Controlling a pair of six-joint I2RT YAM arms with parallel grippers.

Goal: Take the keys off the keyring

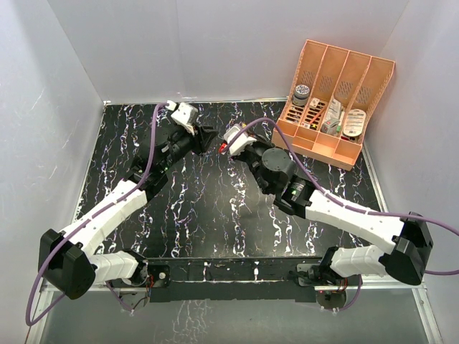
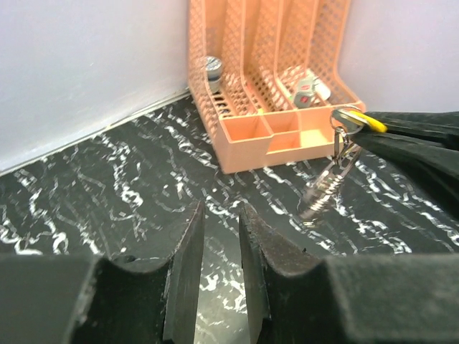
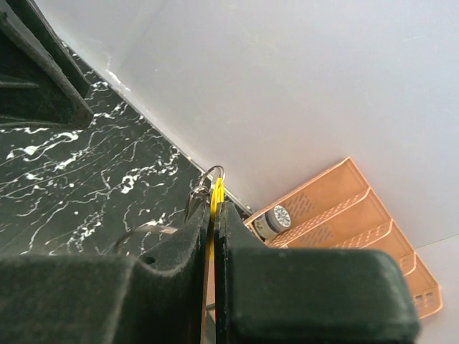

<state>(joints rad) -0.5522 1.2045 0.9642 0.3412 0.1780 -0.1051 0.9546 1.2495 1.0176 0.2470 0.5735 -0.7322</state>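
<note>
marbled table carries orange organizer

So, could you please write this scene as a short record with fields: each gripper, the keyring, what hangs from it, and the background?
left gripper: jaws slightly apart, nothing between them, pointing toward the keyring
right gripper: shut on the yellow key
keyring: in the air at the right gripper's tip, above the table
hanging part: a silver metal piece dangles below the keyring
table: black with white veins
organizer: orange, four slots, far right corner, small items inside
</note>
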